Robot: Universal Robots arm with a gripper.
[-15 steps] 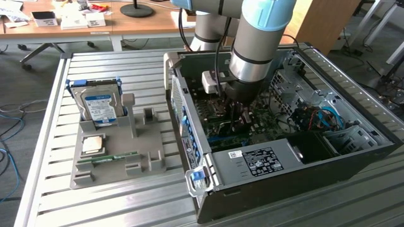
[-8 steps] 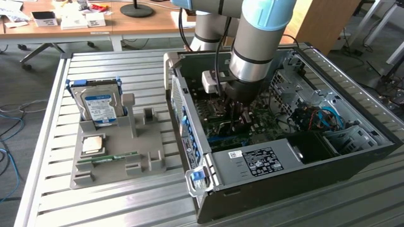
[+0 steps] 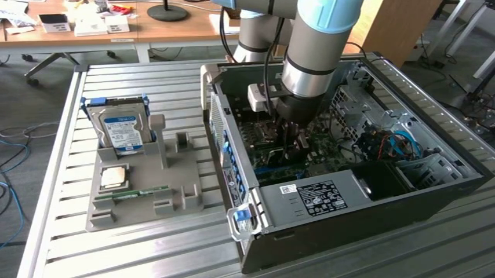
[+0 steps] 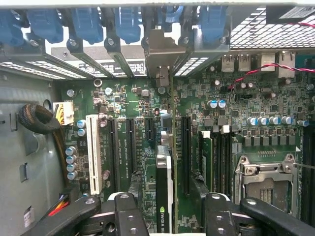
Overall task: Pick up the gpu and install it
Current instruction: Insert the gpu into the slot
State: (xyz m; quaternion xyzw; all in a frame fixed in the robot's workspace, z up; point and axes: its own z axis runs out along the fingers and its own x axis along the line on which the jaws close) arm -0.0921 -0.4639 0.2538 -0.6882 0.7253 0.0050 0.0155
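Wrist view: tool [image 4: 170, 216] spread wide, fingers [image 4: 129, 216] either side of the gpu [image 4: 165, 182], pads apparently clear of it, holding nothing. Gpu standing on edge in a motherboard [image 4: 226, 123] slot, between the fingers, silver bracket [image 4: 162, 54] up against the case's rear slot row. Exterior view: arm [image 3: 309, 63] reaching down into the open computer case [image 3: 433, 191] on the bench [image 3: 155, 243]; beside the case, a grey holder [image 3: 143, 191] with a hard drive [image 3: 124, 130].
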